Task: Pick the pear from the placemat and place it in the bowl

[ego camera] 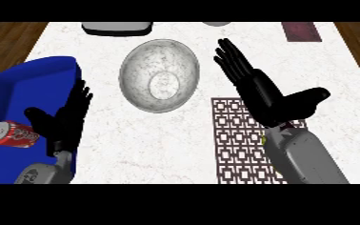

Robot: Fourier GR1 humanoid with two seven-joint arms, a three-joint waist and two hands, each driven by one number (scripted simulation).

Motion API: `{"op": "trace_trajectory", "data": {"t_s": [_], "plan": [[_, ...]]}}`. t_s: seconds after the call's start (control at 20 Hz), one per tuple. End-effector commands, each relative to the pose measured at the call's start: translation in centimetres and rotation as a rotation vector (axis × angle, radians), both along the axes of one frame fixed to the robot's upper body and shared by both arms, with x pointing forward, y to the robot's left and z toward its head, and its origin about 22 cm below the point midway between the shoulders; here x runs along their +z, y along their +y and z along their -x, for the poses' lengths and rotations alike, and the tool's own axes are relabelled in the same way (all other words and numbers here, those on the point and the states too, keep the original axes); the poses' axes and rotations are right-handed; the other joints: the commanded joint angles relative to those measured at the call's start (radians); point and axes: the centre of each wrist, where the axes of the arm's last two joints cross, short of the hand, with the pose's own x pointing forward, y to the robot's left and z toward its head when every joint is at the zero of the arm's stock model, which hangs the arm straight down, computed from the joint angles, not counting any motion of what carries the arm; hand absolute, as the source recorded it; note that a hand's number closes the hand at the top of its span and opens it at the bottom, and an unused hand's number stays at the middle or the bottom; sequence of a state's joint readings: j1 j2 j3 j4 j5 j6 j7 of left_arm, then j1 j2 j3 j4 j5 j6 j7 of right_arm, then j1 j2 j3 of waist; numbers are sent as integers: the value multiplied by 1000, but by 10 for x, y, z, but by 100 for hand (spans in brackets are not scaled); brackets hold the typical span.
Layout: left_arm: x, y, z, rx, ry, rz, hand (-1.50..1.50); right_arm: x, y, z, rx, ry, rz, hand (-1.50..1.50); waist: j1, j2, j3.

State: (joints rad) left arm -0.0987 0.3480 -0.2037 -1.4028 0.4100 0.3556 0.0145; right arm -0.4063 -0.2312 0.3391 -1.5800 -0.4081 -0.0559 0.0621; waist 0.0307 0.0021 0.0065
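A grey marbled bowl (160, 75) stands in the middle of the white counter with nothing inside it. To its lower right lies the brown lattice placemat (237, 148). My right hand (262, 93) hovers open above the mat's upper edge, fingers straight and pointing up-left past the bowl's right rim, thumb out to the right. No whole pear shows; only a tiny yellow-green sliver (264, 138) peeks out beside my right wrist, and the forearm hides the rest. My left hand (63, 119) rests open at the lower left, fingers up.
A blue container (35, 83) fills the left edge, with a red soda can (17, 134) beside my left hand. A grey tray-like object (116, 28), a grey round thing (216, 24) and a dark red rectangle (302, 31) line the far edge.
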Motion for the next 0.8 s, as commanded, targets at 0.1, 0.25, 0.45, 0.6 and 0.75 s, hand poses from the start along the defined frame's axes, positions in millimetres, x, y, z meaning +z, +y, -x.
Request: {"op": "trace_trajectory", "data": {"t_s": [0.1, 0.25, 0.45, 0.6, 0.75], "plan": [[43, 27, -18, 16, -200, -113, 0, -11, 37, 26, 455, 131, -41, -150, -8, -3, -5], [87, 32, -38, -16, -388, -202, 0, -29, 71, 54, 807, 237, -69, -150, 20, 6, -3], [78, 60, -18, 5, -352, -168, 0, -29, -25, 63, 396, -58, 318, -150, -53, -13, -6], [89, 76, -24, 2, -369, -184, 0, -27, -55, 81, 515, -159, 329, -150, -49, -7, -6], [94, 63, -30, -6, -363, -182, 0, 0, -79, 93, 546, -214, 394, -150, -50, -6, -6]]}}
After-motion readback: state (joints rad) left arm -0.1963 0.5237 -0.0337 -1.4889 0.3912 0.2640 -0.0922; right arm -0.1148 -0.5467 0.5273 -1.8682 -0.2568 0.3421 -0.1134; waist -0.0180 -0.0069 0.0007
